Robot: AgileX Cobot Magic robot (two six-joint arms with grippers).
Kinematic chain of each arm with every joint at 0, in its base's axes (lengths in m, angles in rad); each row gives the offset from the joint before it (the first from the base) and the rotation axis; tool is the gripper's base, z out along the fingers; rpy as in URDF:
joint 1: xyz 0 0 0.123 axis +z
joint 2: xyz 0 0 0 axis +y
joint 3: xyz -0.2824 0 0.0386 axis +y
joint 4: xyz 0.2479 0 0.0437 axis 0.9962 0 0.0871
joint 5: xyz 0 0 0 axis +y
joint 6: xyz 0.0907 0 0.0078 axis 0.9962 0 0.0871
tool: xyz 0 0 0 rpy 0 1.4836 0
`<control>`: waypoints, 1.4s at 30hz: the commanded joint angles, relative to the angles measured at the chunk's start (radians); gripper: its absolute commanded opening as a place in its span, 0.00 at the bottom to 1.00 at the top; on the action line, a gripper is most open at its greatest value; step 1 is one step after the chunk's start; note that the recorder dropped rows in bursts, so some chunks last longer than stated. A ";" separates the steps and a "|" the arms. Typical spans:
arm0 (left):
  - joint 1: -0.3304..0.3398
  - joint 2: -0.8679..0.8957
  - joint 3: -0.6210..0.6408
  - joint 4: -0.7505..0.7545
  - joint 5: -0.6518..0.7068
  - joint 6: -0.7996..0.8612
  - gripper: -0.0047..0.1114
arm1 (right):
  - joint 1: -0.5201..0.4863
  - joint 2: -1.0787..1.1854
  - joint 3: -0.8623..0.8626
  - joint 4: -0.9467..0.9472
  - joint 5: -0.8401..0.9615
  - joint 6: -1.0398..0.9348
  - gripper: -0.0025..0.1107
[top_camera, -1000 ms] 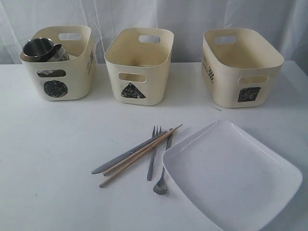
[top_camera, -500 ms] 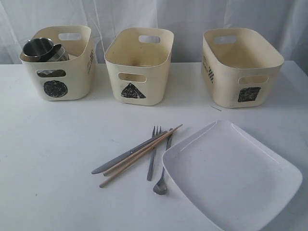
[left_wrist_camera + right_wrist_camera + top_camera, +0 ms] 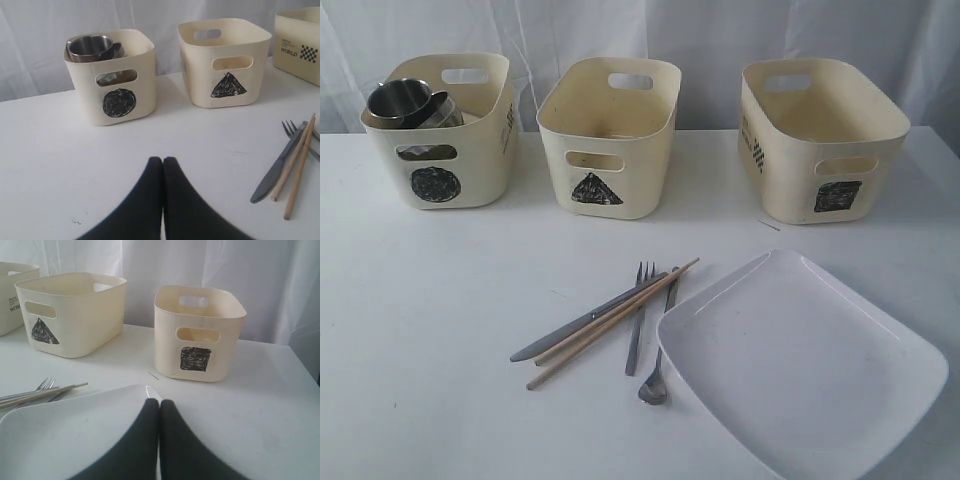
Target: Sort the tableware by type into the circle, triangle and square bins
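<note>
A white tabletop (image 3: 420, 300) stands before pale curtains (image 3: 720, 30). Steel mugs (image 3: 402, 100) sit in the circle bin (image 3: 470, 170); chopsticks (image 3: 610, 322) and cutlery (image 3: 635, 345) lie just beside the square plate (image 3: 800, 360). The left pincer (image 3: 163, 162) and right pincer (image 3: 159, 404) are closed, empty.

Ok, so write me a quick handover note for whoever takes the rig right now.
Left end effector: shut, holding nothing, over bare table.
Right end effector: shut, holding nothing, over the plate.
Done: steel mugs sit in the circle bin.
Left: knife, chopsticks, fork and spoon lie crossed on the table beside the plate; none of these is binned. Triangle bin and square bin show nothing inside.
</note>
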 commanded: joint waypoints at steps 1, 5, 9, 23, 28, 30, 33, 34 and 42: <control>-0.005 -0.071 0.015 0.000 0.025 -0.014 0.04 | -0.005 -0.006 0.007 -0.001 -0.007 0.003 0.02; -0.005 -0.071 0.015 0.000 0.042 -0.010 0.04 | -0.005 -0.006 0.007 -0.001 -0.007 0.003 0.02; -0.005 -0.071 0.015 0.000 0.042 -0.011 0.04 | -0.005 -0.006 0.007 -0.001 -0.007 0.003 0.02; -0.005 -0.071 0.015 0.000 0.042 -0.011 0.04 | -0.005 -0.006 0.007 -0.001 -0.007 0.003 0.02; -0.005 -0.071 0.015 0.000 0.042 -0.011 0.04 | -0.004 -0.006 0.001 0.291 -0.058 0.415 0.02; -0.005 -0.071 0.015 0.000 0.042 -0.011 0.04 | -0.004 -0.006 -0.038 0.307 -0.013 0.407 0.02; -0.005 -0.071 0.015 0.000 0.042 -0.011 0.04 | 0.018 -0.006 -0.055 0.304 -0.099 0.409 0.02; -0.005 -0.071 0.015 0.000 0.042 -0.011 0.04 | 0.026 -0.006 -0.055 0.304 -0.144 0.411 0.02; -0.005 -0.071 0.015 0.000 0.042 -0.011 0.04 | 0.038 -0.006 -0.120 0.333 0.030 0.335 0.02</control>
